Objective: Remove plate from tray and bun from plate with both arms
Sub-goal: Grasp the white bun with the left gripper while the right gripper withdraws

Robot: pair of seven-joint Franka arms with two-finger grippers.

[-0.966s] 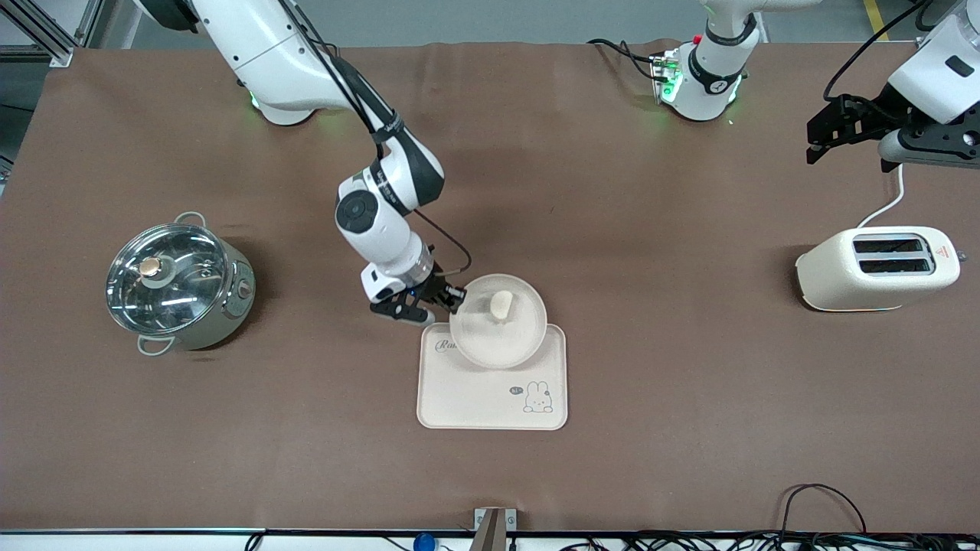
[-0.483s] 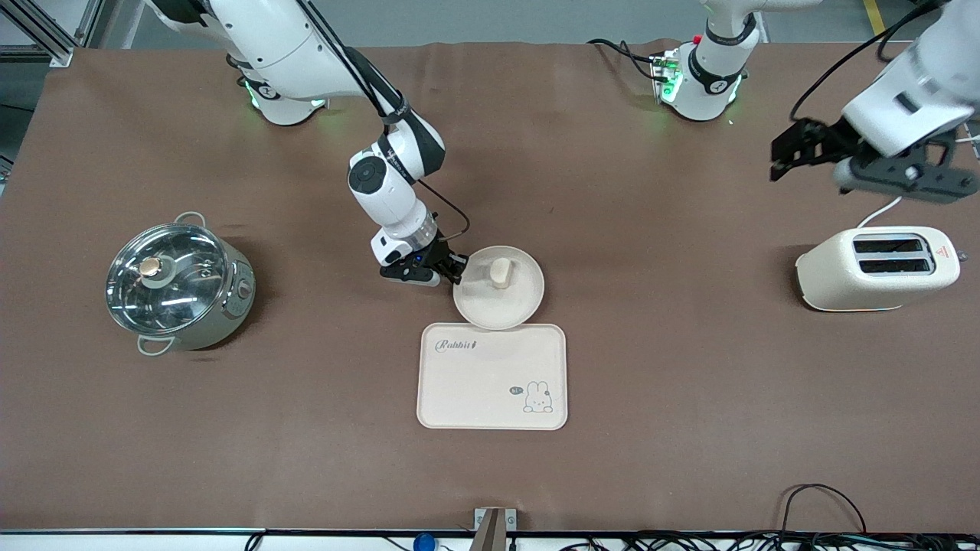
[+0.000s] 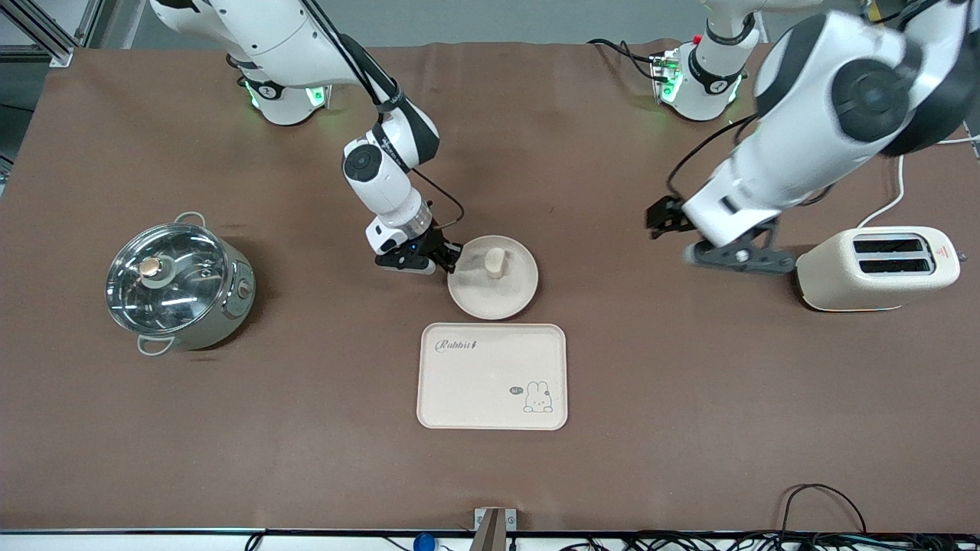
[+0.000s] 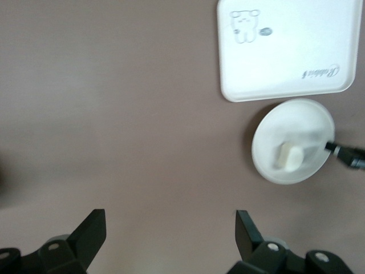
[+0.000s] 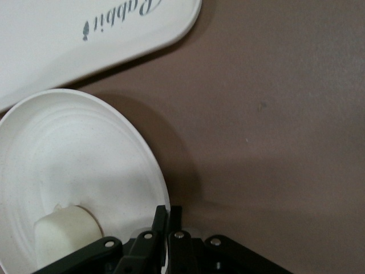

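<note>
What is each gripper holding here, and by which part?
The right gripper is shut on the plate, pinching its rim at the edge toward the right arm's end. The left gripper is open over bare table, holding nothing.

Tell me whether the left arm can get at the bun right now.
Probably yes: the bun lies uncovered on the plate, the left claw is open over bare table, and the right claw grips only the rim.

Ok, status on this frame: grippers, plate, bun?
Right gripper shut on round cream plate, off the rectangular tray. Pale bun on plate. Left gripper open, over bare table.
</note>
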